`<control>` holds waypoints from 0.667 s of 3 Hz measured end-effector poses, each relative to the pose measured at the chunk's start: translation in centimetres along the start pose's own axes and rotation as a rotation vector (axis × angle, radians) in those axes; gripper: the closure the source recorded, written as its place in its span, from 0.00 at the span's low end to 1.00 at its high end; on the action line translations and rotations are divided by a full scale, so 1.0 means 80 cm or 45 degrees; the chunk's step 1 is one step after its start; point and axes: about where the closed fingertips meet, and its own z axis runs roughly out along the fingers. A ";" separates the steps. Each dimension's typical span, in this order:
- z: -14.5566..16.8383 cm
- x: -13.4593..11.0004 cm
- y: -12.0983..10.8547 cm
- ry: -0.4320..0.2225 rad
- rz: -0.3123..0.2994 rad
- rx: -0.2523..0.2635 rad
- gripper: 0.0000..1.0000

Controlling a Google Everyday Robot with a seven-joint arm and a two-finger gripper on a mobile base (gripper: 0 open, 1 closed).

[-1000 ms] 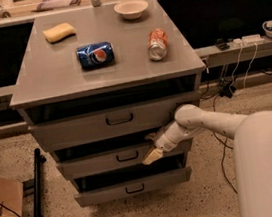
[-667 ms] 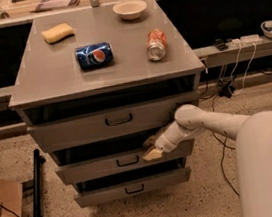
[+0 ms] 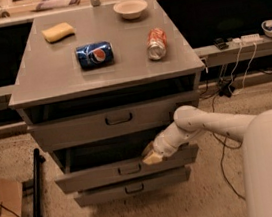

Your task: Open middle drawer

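The grey cabinet (image 3: 47,87) has three drawers. The middle drawer (image 3: 95,177) is pulled partly out, with a dark gap above its front, and its small dark handle (image 3: 129,169) sits at the centre. My gripper (image 3: 152,157) rests at the top edge of this drawer's front, just right of the handle. My white arm (image 3: 214,125) reaches in from the right. The top drawer (image 3: 78,128), with the tallest front, is slightly out. The bottom drawer (image 3: 156,182) is the narrowest.
On the cabinet top lie a blue Pepsi can (image 3: 94,55), an orange soda can (image 3: 156,43), a yellow sponge (image 3: 58,31) and a white bowl (image 3: 130,8). A black bar (image 3: 36,187) and a cardboard box (image 3: 3,207) are on the floor at left. Cables (image 3: 224,88) hang at right.
The middle drawer has slid further out towards me and the dark gap above it has grown. My gripper has moved with the drawer front, towards me.
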 end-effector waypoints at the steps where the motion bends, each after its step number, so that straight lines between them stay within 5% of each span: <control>1: 0.000 0.000 -0.001 0.000 0.000 0.000 0.74; 2: 0.002 0.000 0.001 0.022 -0.008 -0.008 0.35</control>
